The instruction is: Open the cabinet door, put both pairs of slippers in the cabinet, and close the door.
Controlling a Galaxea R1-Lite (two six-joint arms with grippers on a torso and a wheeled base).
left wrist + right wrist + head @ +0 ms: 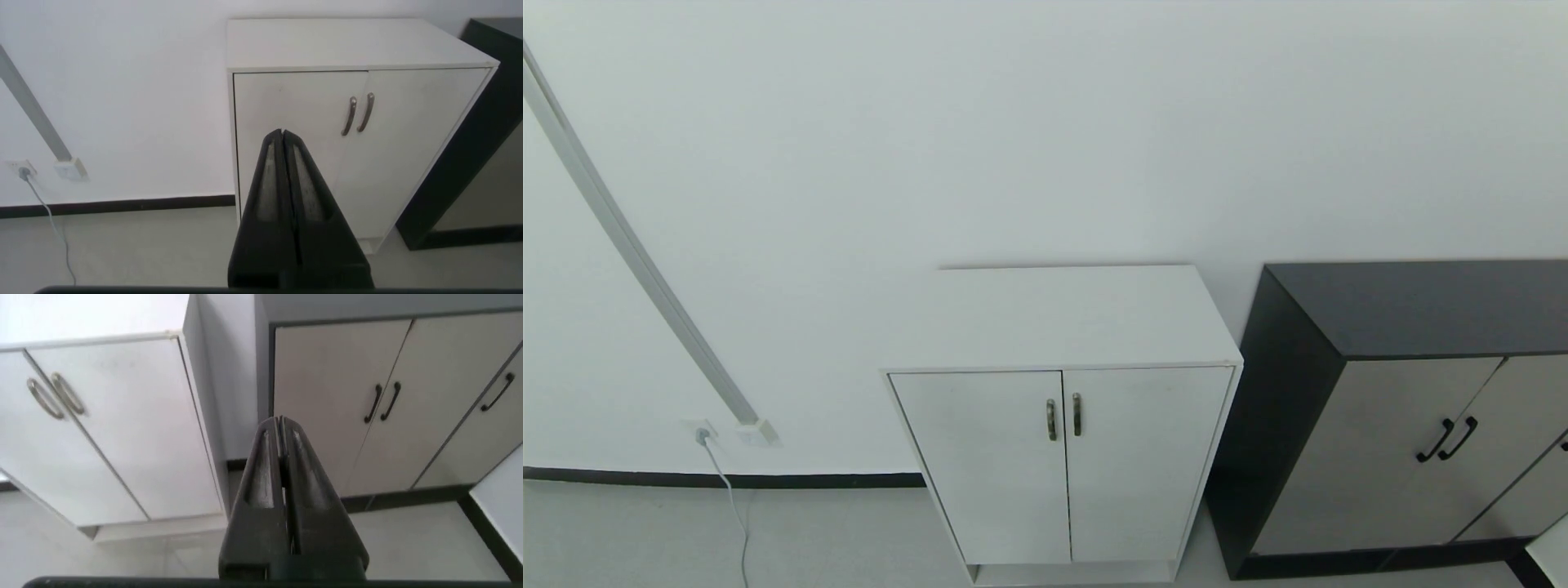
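Note:
A white two-door cabinet (1062,457) stands against the wall, both doors closed, with two metal handles (1063,417) side by side at the middle seam. My left gripper (283,135) is shut with nothing in it and hangs in front of the white cabinet (359,122), some way back from its handles (358,114). My right gripper (281,422) is shut too, empty, and sits before the gap between the white cabinet (106,433) and the dark one (384,400).
A dark cabinet (1405,408) with grey doors and black handles (1446,439) stands just right of the white one. On the left wall a slanted cable duct (629,245) runs down to a socket (701,431) with a cord trailing onto the floor.

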